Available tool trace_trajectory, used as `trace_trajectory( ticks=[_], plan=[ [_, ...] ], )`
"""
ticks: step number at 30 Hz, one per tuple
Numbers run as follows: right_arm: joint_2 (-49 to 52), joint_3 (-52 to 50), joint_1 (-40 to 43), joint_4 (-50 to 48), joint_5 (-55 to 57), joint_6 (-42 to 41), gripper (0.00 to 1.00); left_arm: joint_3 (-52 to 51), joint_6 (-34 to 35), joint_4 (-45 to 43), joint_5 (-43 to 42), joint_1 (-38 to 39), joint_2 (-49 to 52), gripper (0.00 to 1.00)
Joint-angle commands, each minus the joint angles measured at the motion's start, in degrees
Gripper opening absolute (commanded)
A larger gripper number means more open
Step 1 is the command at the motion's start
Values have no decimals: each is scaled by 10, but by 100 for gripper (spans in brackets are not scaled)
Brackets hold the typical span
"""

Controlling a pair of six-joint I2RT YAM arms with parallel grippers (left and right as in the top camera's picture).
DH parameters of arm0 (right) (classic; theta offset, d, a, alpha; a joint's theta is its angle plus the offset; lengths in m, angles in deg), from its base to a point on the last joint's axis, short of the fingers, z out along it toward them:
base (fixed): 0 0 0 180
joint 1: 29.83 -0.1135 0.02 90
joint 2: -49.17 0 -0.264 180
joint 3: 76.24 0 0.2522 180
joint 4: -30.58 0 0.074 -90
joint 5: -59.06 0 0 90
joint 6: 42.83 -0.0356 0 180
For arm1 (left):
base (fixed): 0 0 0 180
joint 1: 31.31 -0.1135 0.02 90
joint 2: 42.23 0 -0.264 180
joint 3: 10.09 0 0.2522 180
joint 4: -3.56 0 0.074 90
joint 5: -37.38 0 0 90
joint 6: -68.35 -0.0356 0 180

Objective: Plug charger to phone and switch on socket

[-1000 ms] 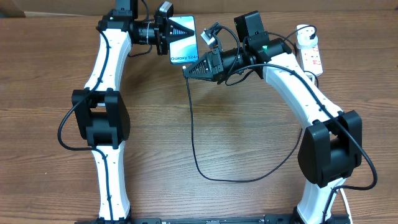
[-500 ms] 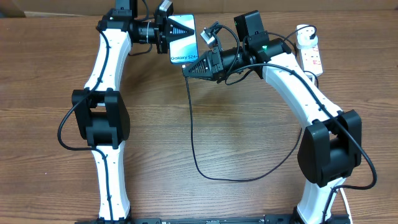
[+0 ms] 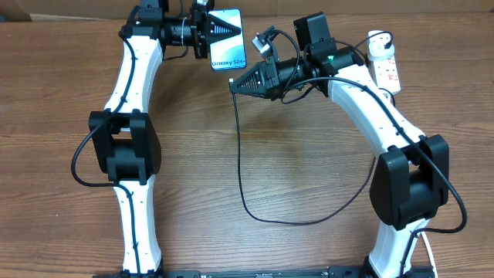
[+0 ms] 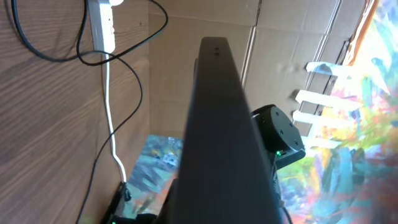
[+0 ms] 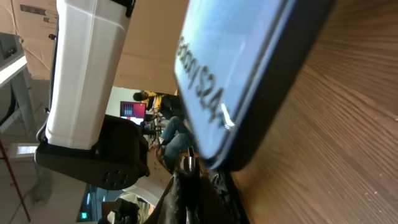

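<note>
Your left gripper (image 3: 216, 31) is clamped on the phone (image 3: 228, 52) at approx 12 o'clock on the table (image 3: 309, 154). The phone is slim w/ black edges and a pale blue screen reading "Galaxy S24". Your right gripper (image 3: 235, 83) sits at the phone's 5 o'clock, pinched on the charger (image 3: 239, 170) tip. The thin black cable loops down twd 6 o'clock. Right wrist view: the tip is just beside the phone's bottom edge, contact unclear. The socket (image 3: 386, 66) lies at 2 o'clock.

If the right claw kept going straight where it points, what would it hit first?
Probably the left arm, passing the bottom edge of the phone held by the left gripper; the charger tip in the right gripper sits close, though depth is unclear.
</note>
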State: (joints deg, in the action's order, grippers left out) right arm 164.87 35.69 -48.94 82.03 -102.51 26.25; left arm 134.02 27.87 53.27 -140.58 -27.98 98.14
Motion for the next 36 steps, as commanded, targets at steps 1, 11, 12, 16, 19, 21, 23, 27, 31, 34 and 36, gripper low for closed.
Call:
trace_trajectory(
  ticks=[1, 11, 12, 16, 19, 21, 23, 27, 31, 34, 36],
  plan=[
    [4, 1, 2, -9, 2, -3, 4, 17, 24, -2, -26, -2, -17, 4],
    [4, 1, 2, -55, -1, -44, 4, 17, 23, -3, -25, 1, -17, 4],
    [4, 1, 2, -55, 0, -44, 4, 17, 23, -3, -25, 1, -17, 4],
    [4, 1, 2, -56, 2, -44, 4, 17, 20, -3, -25, 1, -17, 4],
    [4, 1, 2, -56, 6, -46, 4, 17, 19, -3, -25, 1, -17, 4],
    [4, 1, 2, -59, 6, -46, 4, 17, 17, -2, -25, 2, -17, 4],
    [4, 1, 2, -61, 6, -46, 4, 17, 17, -3, -25, 2, -17, 4],
    [4, 1, 2, -63, 10, -49, 4, 17, 14, -3, -25, 3, -17, 4],
    [4, 1, 2, -76, 15, -64, 4, 17, 12, -3, -25, 5, -17, 4],
    [4, 1, 2, -89, 15, -76, 4, 17, 12, -3, -25, 5, -17, 4],
    [4, 1, 2, -90, 15, -76, 4, 17, 12, -3, -25, 5, -17, 4]
  ],
)
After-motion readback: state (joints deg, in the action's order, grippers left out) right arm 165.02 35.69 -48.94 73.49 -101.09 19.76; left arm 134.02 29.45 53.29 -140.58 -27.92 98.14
